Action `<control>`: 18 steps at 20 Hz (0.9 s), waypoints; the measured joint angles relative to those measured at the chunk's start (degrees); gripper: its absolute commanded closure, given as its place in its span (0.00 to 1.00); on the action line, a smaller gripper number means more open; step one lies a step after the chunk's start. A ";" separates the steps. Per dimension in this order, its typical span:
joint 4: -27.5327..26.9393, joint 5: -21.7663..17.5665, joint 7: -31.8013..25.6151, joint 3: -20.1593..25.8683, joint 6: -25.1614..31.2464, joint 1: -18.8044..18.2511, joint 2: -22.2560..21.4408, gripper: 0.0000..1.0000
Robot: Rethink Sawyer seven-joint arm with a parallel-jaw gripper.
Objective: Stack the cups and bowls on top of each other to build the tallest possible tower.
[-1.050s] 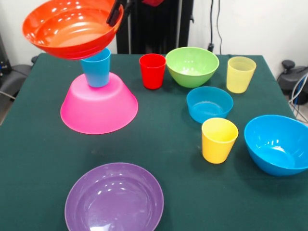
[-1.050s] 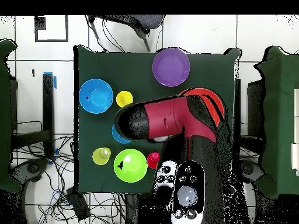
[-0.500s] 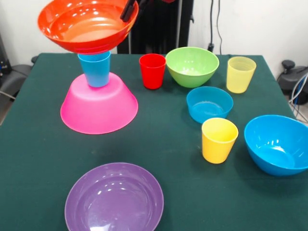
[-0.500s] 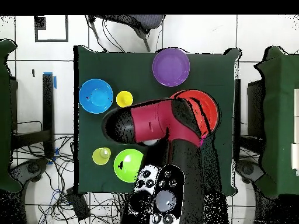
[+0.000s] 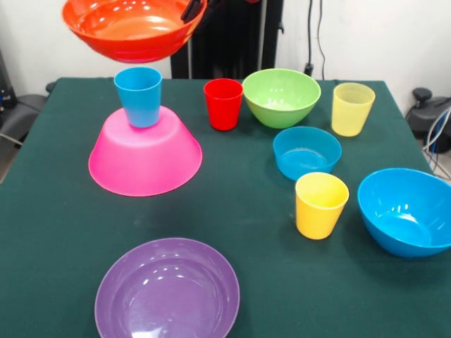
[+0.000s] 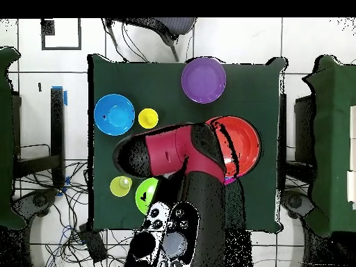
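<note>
The tower is a big pink bowl (image 5: pixel 144 155) turned upside down with a blue cup (image 5: pixel 139 96) standing upright on it. An orange bowl (image 5: pixel 130 27) hangs in the air just above the cup, apart from it, mouth up. My gripper (image 5: pixel 192 8) is shut on its right rim. In the overhead view the orange bowl (image 6: pixel 242 141) shows beside the red arm (image 6: pixel 174 147), which hides the tower. On the table stand a red cup (image 5: pixel 223 103), green bowl (image 5: pixel 281 96), pale yellow cup (image 5: pixel 351 108), small blue bowl (image 5: pixel 306 152), yellow cup (image 5: pixel 320 204), larger blue bowl (image 5: pixel 406 210) and purple bowl (image 5: pixel 168 292).
Everything stands on a dark green table (image 5: pixel 232 204). The purple bowl (image 6: pixel 204 79) lies near the table's far edge in the overhead view. Cables (image 5: pixel 438 134) lie on the floor beside the table's right side.
The orange bowl has risen and shifted right in the front view, levelling out. It now hangs clear above the blue cup instead of overlapping its rim.
</note>
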 measured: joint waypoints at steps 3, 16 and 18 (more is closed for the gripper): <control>0.06 -0.01 2.80 -1.58 0.00 1.29 0.01 1.00; 0.06 0.00 4.18 -5.29 -0.17 3.26 1.31 1.00; 0.04 0.01 4.18 -5.68 -0.57 3.25 2.02 1.00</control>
